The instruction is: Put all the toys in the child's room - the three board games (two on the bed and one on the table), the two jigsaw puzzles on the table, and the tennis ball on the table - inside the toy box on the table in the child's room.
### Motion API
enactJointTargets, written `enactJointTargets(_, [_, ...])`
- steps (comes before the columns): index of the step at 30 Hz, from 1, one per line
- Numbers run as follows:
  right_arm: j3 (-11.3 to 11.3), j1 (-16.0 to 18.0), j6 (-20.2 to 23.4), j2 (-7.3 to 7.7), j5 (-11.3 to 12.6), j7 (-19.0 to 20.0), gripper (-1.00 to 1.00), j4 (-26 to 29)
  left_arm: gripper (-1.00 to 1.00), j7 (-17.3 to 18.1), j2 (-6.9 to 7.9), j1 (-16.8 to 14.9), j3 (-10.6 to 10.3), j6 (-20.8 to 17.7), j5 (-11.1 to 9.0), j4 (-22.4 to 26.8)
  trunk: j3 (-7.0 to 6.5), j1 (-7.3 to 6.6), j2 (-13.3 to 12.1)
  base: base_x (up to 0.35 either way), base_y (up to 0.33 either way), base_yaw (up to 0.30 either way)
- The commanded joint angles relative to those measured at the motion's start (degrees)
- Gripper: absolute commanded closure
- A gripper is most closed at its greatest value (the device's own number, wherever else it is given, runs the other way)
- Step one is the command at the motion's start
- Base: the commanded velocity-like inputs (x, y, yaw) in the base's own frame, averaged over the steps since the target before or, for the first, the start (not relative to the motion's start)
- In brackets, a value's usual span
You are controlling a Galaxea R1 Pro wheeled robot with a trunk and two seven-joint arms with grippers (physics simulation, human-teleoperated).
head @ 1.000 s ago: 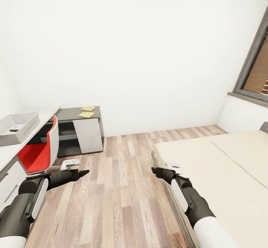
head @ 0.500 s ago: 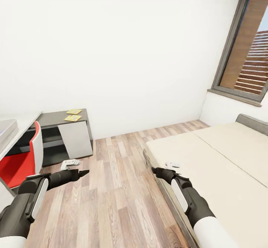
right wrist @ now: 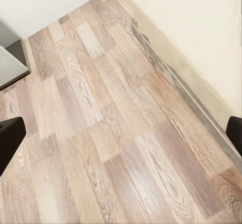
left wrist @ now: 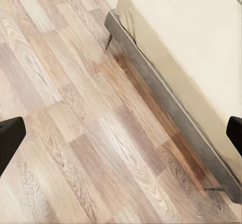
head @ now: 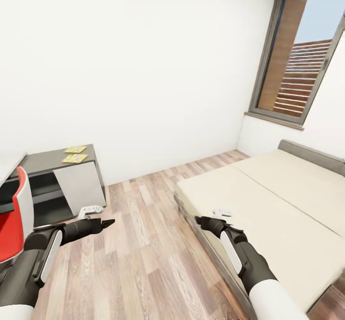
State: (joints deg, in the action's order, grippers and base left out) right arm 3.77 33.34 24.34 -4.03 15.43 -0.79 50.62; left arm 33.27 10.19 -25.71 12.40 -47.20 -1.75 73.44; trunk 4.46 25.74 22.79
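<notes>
Two jigsaw puzzles (head: 74, 154) lie side by side on the dark grey corner section of the table (head: 43, 159), far left in the head view. The bed (head: 273, 200) with its bare cream mattress stretches along the right. My left gripper (head: 110, 222) hangs open over the wood floor, nothing between its fingertips (left wrist: 9, 139). Just off the bed's near edge (right wrist: 201, 38), my right gripper (head: 198, 219) is open and empty too. The board games, the tennis ball and the toy box are out of view.
A red and white chair (head: 17, 217) stands at the desk by my left arm. Wood floor (head: 143, 243) runs between desk and bed. The bed's dark frame (left wrist: 166, 108) sits low on thin legs. A tall window (head: 297, 70) is at the back right.
The whole view has swung to the right: the grey bin and the desk's light top slid out at the left, and more of the bed and window came in. Both arms hold the same pose.
</notes>
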Motion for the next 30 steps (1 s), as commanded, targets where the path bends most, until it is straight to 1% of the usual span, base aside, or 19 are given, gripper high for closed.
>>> enactJointTargets(1, [0.0,0.1,0.3,-0.02,0.2,-0.1,-1.00,0.0,-1.00,0.1,0.01,0.0,0.1,-0.4,-0.2,0.0,0.13,0.04,0.1,0.000,0.236,-0.279])
enactJointTargets(19, [0.0,0.1,0.3,-0.02,0.1,-0.1,-1.00,-0.2,-1.00,0.3,0.01,0.0,0.1,-0.4,-0.2,0.0,0.13,0.04,0.1,0.000,0.230,-0.279])
enactJointTargets(30, [0.0,0.1,0.3,-0.02,0.0,-0.1,-1.00,-0.2,-1.00,0.3,0.01,0.0,0.1,-0.4,-0.2,0.0,0.13,0.04,0.1,0.000,0.174,-0.279])
